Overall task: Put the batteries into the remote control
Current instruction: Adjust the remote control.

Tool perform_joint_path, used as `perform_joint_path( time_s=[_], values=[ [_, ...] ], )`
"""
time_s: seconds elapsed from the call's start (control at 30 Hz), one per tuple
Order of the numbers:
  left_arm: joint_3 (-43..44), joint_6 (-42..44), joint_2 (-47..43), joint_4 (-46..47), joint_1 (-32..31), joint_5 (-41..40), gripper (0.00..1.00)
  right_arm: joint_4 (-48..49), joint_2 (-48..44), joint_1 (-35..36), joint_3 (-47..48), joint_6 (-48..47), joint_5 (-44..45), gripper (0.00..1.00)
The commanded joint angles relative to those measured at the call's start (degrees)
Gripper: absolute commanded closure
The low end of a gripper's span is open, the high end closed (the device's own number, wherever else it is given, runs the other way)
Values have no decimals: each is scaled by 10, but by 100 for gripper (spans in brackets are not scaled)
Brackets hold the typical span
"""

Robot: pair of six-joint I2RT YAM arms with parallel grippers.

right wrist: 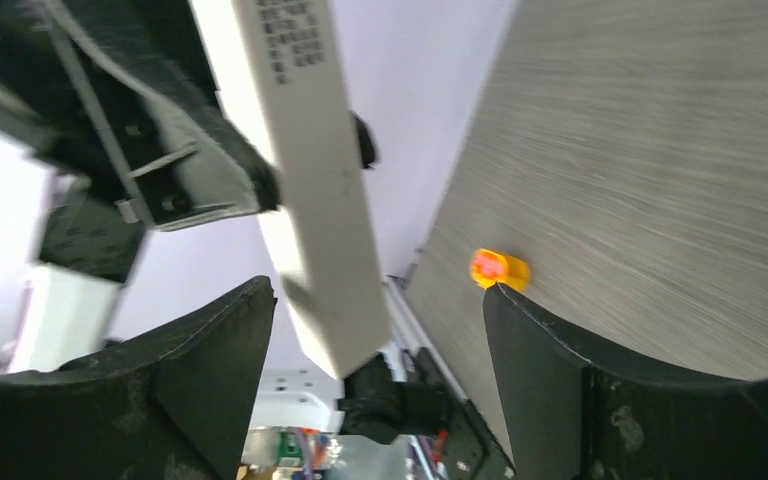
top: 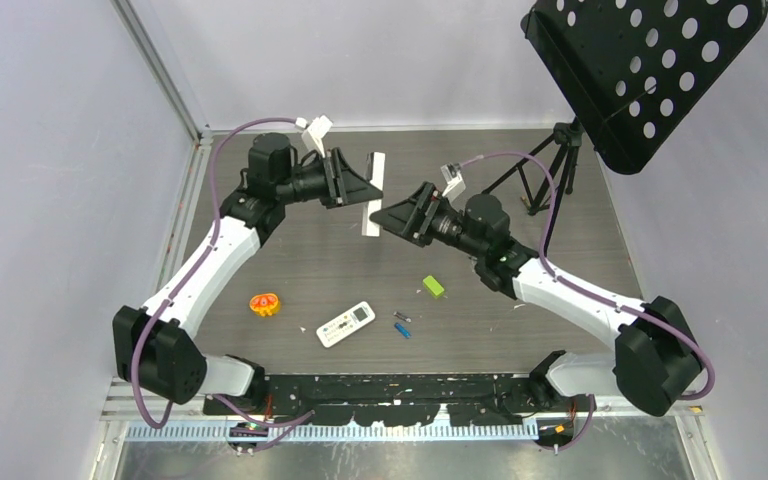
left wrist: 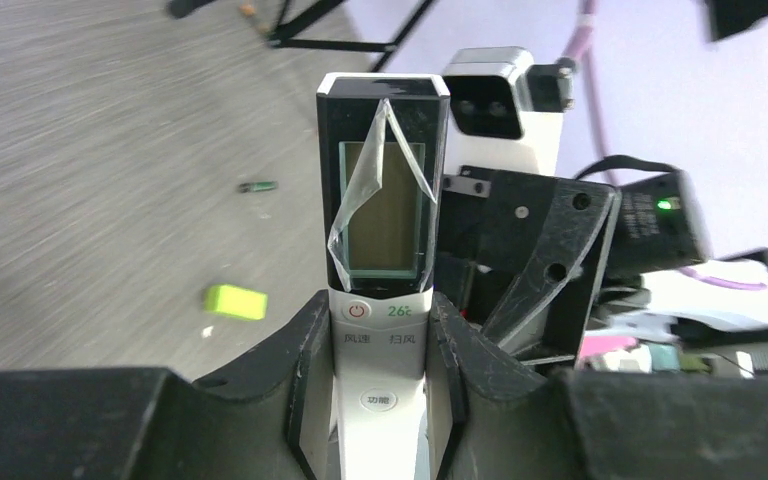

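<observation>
My left gripper (top: 360,185) is shut on a white remote control (top: 373,193) and holds it above the table; in the left wrist view (left wrist: 380,300) the remote's screen (left wrist: 382,210) faces the camera with peeling film. My right gripper (top: 385,215) is open, and the remote's plain back (right wrist: 310,180) reaches between its spread fingers (right wrist: 550,370); I see no contact. A greyish battery (top: 401,318) and a blue battery (top: 402,330) lie on the table near the front. A dark battery (left wrist: 257,186) lies on the table further off.
A second white remote (top: 346,324) lies on the table left of the batteries. A bright green block (top: 433,286) and an orange object (top: 265,304) lie on the table too. A black perforated stand on a tripod (top: 560,160) stands at the back right.
</observation>
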Motion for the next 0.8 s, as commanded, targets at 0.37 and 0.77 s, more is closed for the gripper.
perform_joint_path(
  time_s=[0.37, 0.77],
  values=[
    [-19, -188, -48, 259, 0, 156, 90, 227, -21, 18, 5, 50, -100, 79],
    [80, 171, -70, -55, 98, 293, 9, -297, -113, 18, 146, -402, -131, 99]
  ],
)
